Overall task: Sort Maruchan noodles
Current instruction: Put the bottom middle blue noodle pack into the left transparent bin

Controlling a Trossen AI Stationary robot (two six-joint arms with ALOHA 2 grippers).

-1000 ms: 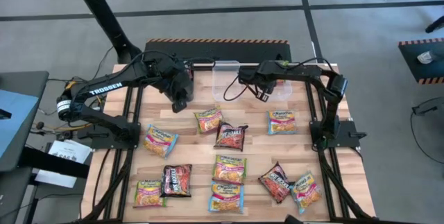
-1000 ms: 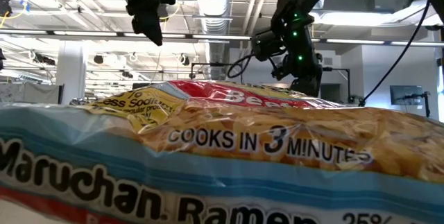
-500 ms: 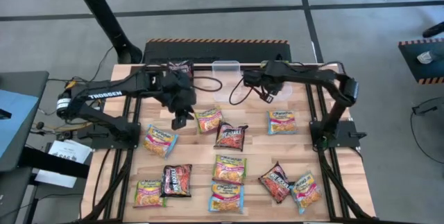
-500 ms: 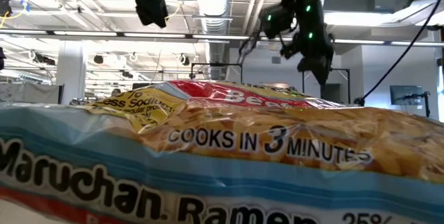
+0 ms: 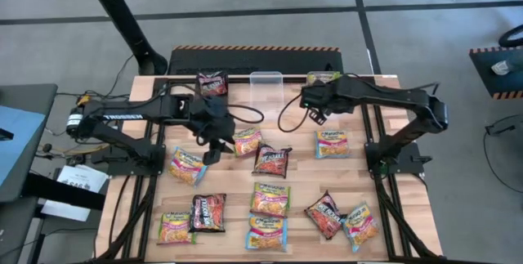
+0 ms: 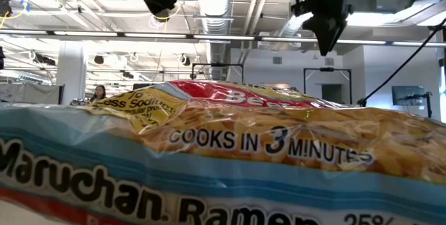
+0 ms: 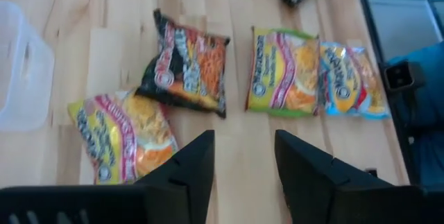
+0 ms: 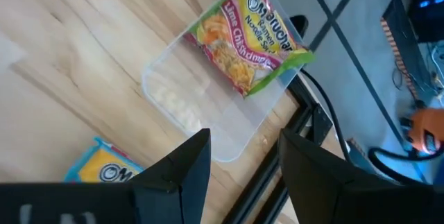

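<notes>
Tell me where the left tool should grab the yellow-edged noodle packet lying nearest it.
Pinch the flat yellow-edged plastic noodle packet across its narrow width, from straight above. It lies flat, touching the dark packet. The left tool stands open beside it.

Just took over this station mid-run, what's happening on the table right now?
The robot is sorting ramen packets into clear tubs at the table's far edge. The left end effector is open and empty, over the table beside a yellow-edged packet. The right end effector hangs open near the far tubs. One green-edged packet already leans in the right tub; about ten others lie loose on the table.
</notes>
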